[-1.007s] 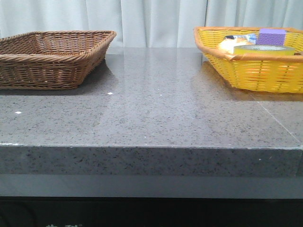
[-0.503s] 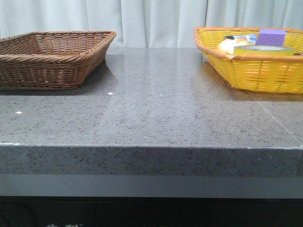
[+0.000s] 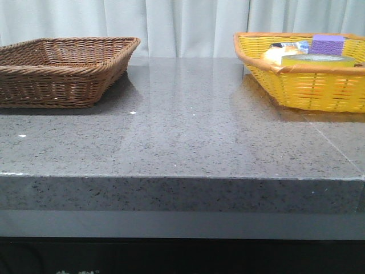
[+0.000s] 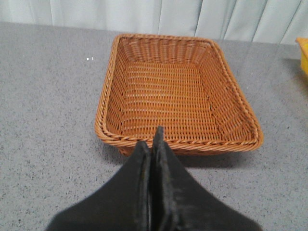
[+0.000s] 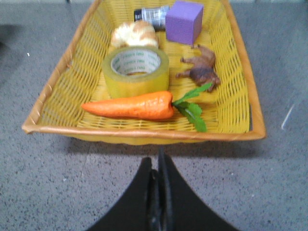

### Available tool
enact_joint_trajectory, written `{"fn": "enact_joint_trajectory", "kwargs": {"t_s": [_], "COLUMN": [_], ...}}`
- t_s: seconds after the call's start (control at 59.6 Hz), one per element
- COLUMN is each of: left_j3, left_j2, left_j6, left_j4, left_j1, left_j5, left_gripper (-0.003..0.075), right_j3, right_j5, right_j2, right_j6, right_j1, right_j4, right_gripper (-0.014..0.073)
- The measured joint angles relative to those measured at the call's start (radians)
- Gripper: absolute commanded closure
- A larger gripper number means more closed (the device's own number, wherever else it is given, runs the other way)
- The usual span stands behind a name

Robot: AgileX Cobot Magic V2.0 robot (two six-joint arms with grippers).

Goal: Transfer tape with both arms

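The yellow tape roll (image 5: 136, 70) lies flat in the yellow basket (image 5: 144, 135), its white core facing up. In the front view only its top edge (image 3: 317, 59) shows above the basket rim (image 3: 296, 68). My right gripper (image 5: 156, 161) is shut and empty, over the table just short of the yellow basket's near rim. My left gripper (image 4: 150, 139) is shut and empty, at the near rim of the empty brown wicker basket (image 4: 178, 144). Neither arm shows in the front view.
In the yellow basket with the tape lie an orange carrot (image 5: 130, 106), a purple block (image 5: 183, 21), a brown toy animal (image 5: 201, 68), a bread roll (image 5: 134, 32) and a dark can (image 5: 151, 13). The brown basket (image 3: 63, 71) stands back left on the grey stone table (image 3: 182, 131).
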Motion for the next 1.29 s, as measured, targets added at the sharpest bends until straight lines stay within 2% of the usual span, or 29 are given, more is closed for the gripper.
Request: {"fn": "enact_joint_trajectory", "kwargs": {"t_s": [0.134,0.201,0.268,0.285,0.369,0.453,0.503,0.705,0.872,1.091,1.292], "left_j3": [0.0,0.0,0.0,0.0,0.0,0.0,0.0,-0.007,-0.077,-0.112,-0.112], "left_j2": [0.035,0.049,0.057,0.059,0.061,0.061,0.061,0.087,0.136,0.179,0.204], "left_j6": [0.0,0.0,0.0,0.0,0.0,0.0,0.0,0.0,0.032,0.072,0.075], "left_j4": [0.0,0.0,0.0,0.0,0.0,0.0,0.0,0.0,0.0,0.0,0.0], "left_j1": [0.0,0.0,0.0,0.0,0.0,0.0,0.0,-0.042,-0.194,-0.416,-0.537], "left_j5": [0.001,0.001,0.001,0.001,0.001,0.001,0.001,0.003,0.036,0.039,0.039], "left_gripper": [0.0732,0.0678,0.0555,0.049,0.0269,0.016,0.0153,0.0155,0.0155,0.0155,0.0155], "right_j3": [0.0,0.0,0.0,0.0,0.0,0.0,0.0,-0.029,-0.17,-0.407,-0.613], "right_j5": [0.004,0.004,0.004,0.004,0.004,0.004,0.004,0.013,0.064,0.189,0.277], "right_j2": [0.031,0.045,0.057,0.062,0.071,0.079,0.084,0.134,0.245,0.492,0.723], "right_j6": [0.0,0.0,0.0,0.0,0.0,0.0,0.0,0.0,0.0,0.0,0.0], "right_j1": [0.0,0.0,0.0,0.0,0.0,0.0,0.0,0.0,0.0,0.0,0.0], "right_j4": [-0.019,-0.026,-0.028,-0.03,-0.03,-0.031,-0.031,-0.032,-0.032,-0.01,-0.006], "right_gripper": [0.0653,0.061,0.0502,0.0445,0.023,0.0083,0.0061,0.0113,0.0127,0.0127,0.0127]}}
